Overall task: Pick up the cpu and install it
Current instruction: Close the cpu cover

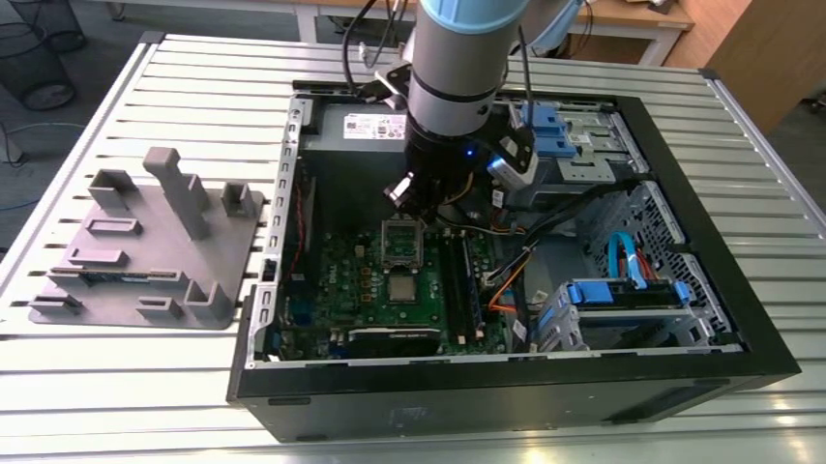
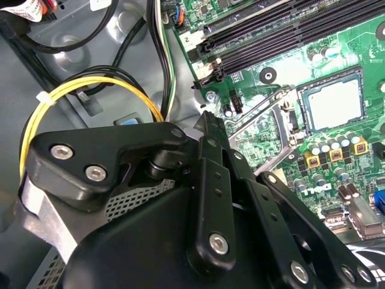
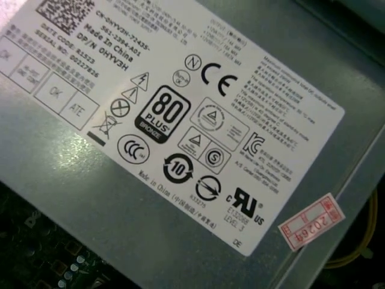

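Second wrist view puts my pincer (image 2: 209, 120) low over the board (image 2: 271, 156), its tip just beside the open metal frame (image 2: 264, 114) of the socket. It is closed, and I see nothing held in it. The cpu (image 2: 332, 103) lies flat in the socket, silver top up, a little beyond the frame and apart from me. In the exterior view the cpu (image 1: 404, 287) shows as a pale square near the middle of the board, with the frame (image 1: 401, 237) between it and my pincer (image 1: 410, 198). I judge the pick and the placing done, the chip seated and the frame not yet shut over it, so the work stands at the socket itself. Any move from here calls for care. The frame is close, the yellow cable (image 2: 90, 84) loops near my knuckles, and the memory slots (image 2: 283, 30) run alongside. My arm (image 1: 452, 58) comes down nearly upright into the case (image 1: 516, 396), wrist well inside it, close to the grey box (image 1: 368, 126). The first wrist view looks straight at the box's white label (image 3: 180, 120). On the exterior view's left the tray (image 1: 142, 242) sits on the table (image 1: 193, 77), well apart.
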Controlling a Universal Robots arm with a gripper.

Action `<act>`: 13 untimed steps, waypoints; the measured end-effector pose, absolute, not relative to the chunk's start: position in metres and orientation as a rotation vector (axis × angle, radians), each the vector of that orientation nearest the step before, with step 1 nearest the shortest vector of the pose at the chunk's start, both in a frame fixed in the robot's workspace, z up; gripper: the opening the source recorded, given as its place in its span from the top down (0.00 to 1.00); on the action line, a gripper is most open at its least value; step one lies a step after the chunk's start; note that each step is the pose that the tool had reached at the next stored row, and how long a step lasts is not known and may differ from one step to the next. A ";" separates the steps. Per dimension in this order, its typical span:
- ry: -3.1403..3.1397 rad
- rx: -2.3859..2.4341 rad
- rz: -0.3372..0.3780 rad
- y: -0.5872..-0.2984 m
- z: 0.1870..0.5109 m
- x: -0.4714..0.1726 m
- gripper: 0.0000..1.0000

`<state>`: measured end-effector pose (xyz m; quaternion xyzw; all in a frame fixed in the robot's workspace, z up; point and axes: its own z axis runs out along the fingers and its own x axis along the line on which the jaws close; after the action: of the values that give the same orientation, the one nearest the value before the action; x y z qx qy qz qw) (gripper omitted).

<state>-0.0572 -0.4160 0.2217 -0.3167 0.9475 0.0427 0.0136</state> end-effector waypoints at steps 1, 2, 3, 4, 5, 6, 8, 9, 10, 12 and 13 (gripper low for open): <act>2.951 -0.987 0.133 -0.416 0.222 -0.057 0.89; 2.951 -0.987 0.133 -0.416 0.222 -0.057 0.89; 2.951 -0.988 0.133 -0.416 0.223 -0.057 0.89; 2.951 -0.988 0.133 -0.416 0.223 -0.057 0.89; 2.950 -0.989 0.133 -0.416 0.223 -0.057 0.89; 2.950 -0.990 0.133 -0.416 0.223 -0.057 0.89; 2.949 -0.992 0.133 -0.416 0.223 -0.057 0.89; 2.949 -0.994 0.133 -0.416 0.223 -0.057 0.89; 2.948 -0.995 0.133 -0.416 0.223 -0.057 0.89; 2.947 -0.999 0.133 -0.416 0.224 -0.057 0.89; 2.947 -1.001 0.133 -0.416 0.224 -0.057 0.89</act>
<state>-0.0574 -0.4163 0.2238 -0.3213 0.9459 0.0427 0.0134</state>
